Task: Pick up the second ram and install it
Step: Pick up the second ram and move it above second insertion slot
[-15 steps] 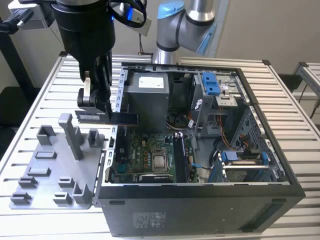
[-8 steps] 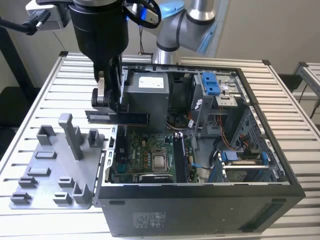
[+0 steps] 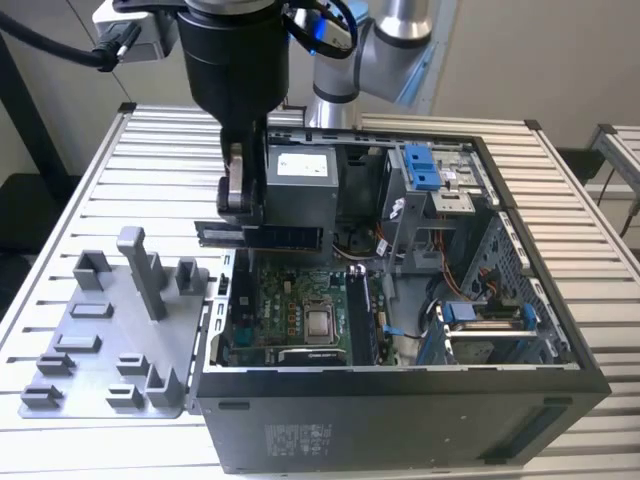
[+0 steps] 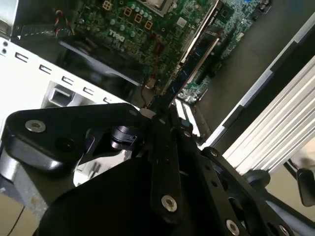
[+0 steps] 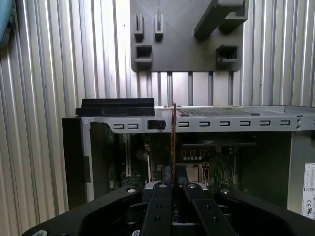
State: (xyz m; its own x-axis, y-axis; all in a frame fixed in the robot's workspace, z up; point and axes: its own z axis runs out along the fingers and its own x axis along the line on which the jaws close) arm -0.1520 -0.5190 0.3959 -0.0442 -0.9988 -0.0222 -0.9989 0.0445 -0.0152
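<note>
We've got the gripper (image 3: 242,222) clamped tight on the second ram (image 3: 275,237), pinching it near its middle. Stick's level, hanging over the open pc case (image 3: 400,405) right by the wall facing the grey tray (image 3: 100,345). Not in a slot afaict, mobo (image 3: 290,310) sits below w/ free room under the stick. PSU (image 3: 300,185) crowds in just behind it, white label on its side. Tray posts stand toward the bench (image 3: 60,200) edge at the exterior view's left
</note>
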